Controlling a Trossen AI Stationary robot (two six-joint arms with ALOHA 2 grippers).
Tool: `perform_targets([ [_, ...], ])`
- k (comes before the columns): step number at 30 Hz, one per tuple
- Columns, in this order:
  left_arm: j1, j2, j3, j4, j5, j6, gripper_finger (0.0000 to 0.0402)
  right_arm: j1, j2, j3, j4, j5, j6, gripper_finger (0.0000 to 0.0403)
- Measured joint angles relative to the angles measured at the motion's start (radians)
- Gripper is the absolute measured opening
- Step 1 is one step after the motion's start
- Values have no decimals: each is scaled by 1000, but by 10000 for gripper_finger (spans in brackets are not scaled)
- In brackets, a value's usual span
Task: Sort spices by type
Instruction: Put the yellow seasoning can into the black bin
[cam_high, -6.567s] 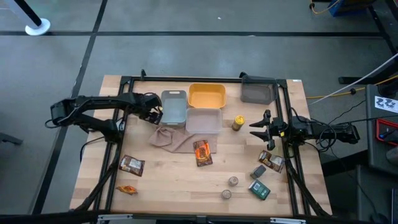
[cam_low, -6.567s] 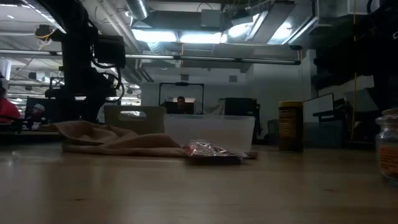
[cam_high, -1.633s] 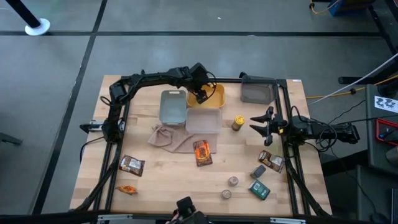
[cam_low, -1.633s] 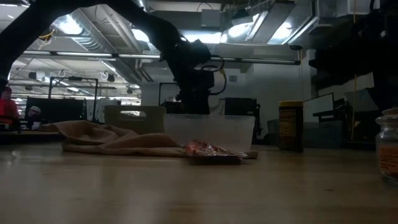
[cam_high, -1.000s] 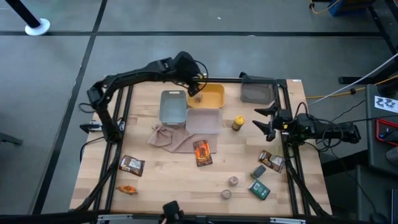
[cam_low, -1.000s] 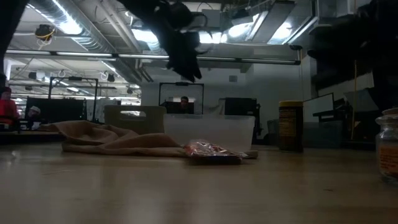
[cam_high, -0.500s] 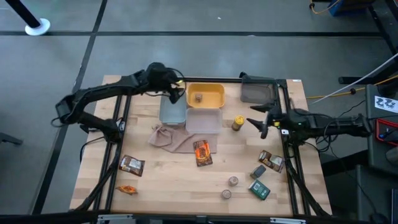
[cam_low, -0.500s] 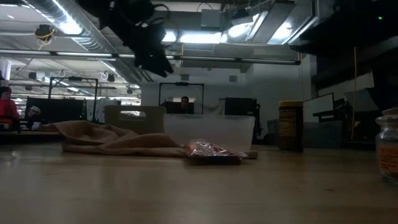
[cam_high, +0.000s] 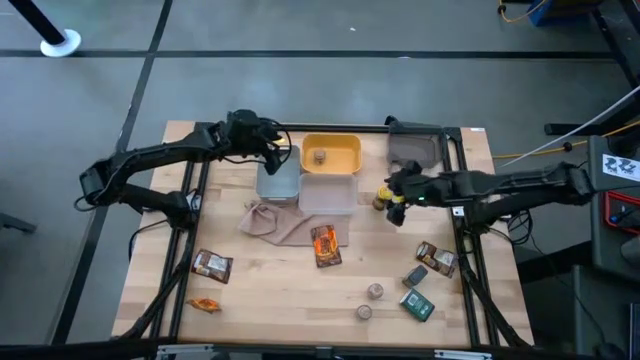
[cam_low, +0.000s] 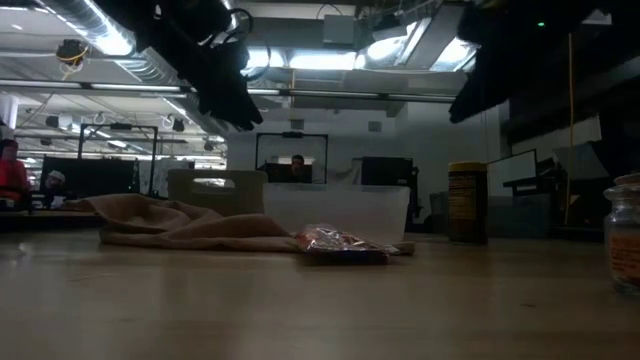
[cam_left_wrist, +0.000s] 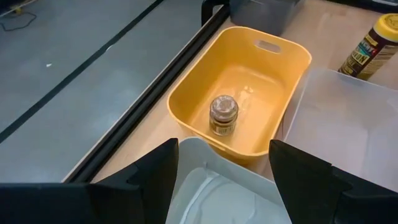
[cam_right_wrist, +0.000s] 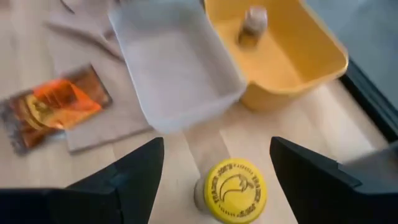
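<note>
A tan jar (cam_left_wrist: 223, 115) stands upright on the floor of the yellow tray (cam_high: 345, 165). My left gripper (cam_high: 276, 153) hangs open over the far end of the grey tray (cam_high: 280, 180), beside the yellow tray, touching nothing. My right gripper (cam_right_wrist: 214, 180) is open and slants down just above the yellow-capped bottle (cam_right_wrist: 235, 191), which stands on the table right of the clear tray (cam_high: 327, 193); its fingers flank the bottle without touching. Foil packets (cam_high: 325, 244), (cam_high: 212, 265), (cam_high: 436, 257), two jars (cam_high: 375, 291) and two small boxes (cam_high: 417, 304) lie on the near half.
A dark grey tray (cam_high: 415, 148) stands at the far right. A beige cloth (cam_high: 275, 222) lies crumpled near the clear tray, partly under a packet. A small orange packet (cam_high: 204, 304) lies at the near left. Black frame rails run along both sides of the table.
My left gripper has drawn back from above the yellow tray toward the table's left and risen, ending over the grey tray. My right gripper has swung in from the right edge toward the yellow-capped bottle, tipping downward. The jar has been put in the yellow tray.
</note>
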Motion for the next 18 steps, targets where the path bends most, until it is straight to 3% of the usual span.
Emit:
perform_targets([
  [4,-4,1,0,3,0,8,235,-18,119,90,-114,-12,45,292],
  [9,-6,1,0,2,0,27,235,-99,227,167,-210,-111,89,292],
  [15,-6,1,0,-4,0,27,235,-194,284,180,-228,-256,89,292],
  [18,-6,1,0,-6,0,26,235,-219,295,184,-236,-279,86,292],
])
